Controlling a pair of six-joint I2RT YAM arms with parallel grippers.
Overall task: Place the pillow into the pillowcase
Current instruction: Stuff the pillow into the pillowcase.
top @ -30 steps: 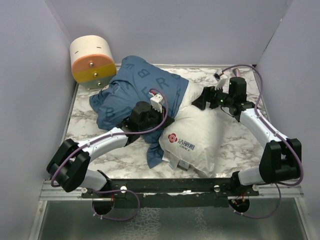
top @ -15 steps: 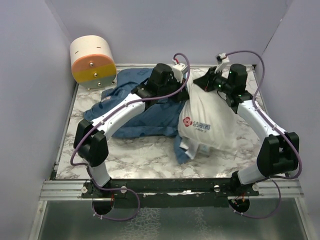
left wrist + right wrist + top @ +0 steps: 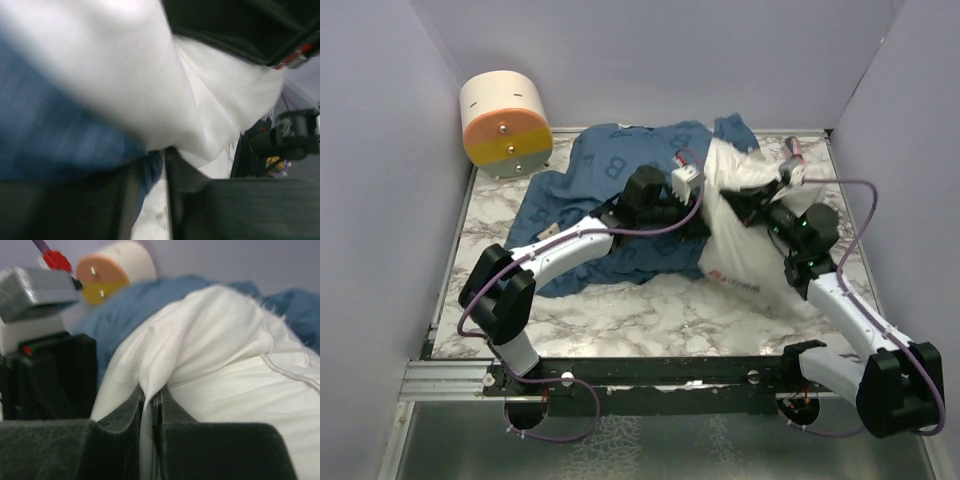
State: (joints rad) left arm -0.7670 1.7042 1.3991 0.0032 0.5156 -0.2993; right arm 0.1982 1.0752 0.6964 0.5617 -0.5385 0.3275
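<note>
The white pillow [image 3: 745, 245] stands bunched up at the right of the table, its upper corner pinched in my right gripper [image 3: 757, 200]. In the right wrist view the jaws [image 3: 150, 395] are shut on a fold of the pillow [image 3: 225, 365]. The dark blue pillowcase [image 3: 610, 190] lies crumpled over the back middle, beside the pillow and partly under it. My left gripper [image 3: 698, 215] sits at the pillow's left side. In the blurred left wrist view its jaws [image 3: 152, 165] stand slightly apart, the pillowcase [image 3: 50, 125] edge against one finger and the pillow [image 3: 150, 75] above.
A cream, orange and yellow cylinder [image 3: 505, 123] stands at the back left corner, also showing in the right wrist view [image 3: 117, 267]. Purple walls [image 3: 380, 200] close in the left, back and right. The marble tabletop [image 3: 620, 310] shows bare along the front.
My right gripper has shut on the pillow and pulled it up and rightward. The left arm has moved a little rightward and toward the back, and its jaws have parted a little. The pillowcase now reaches the back.
</note>
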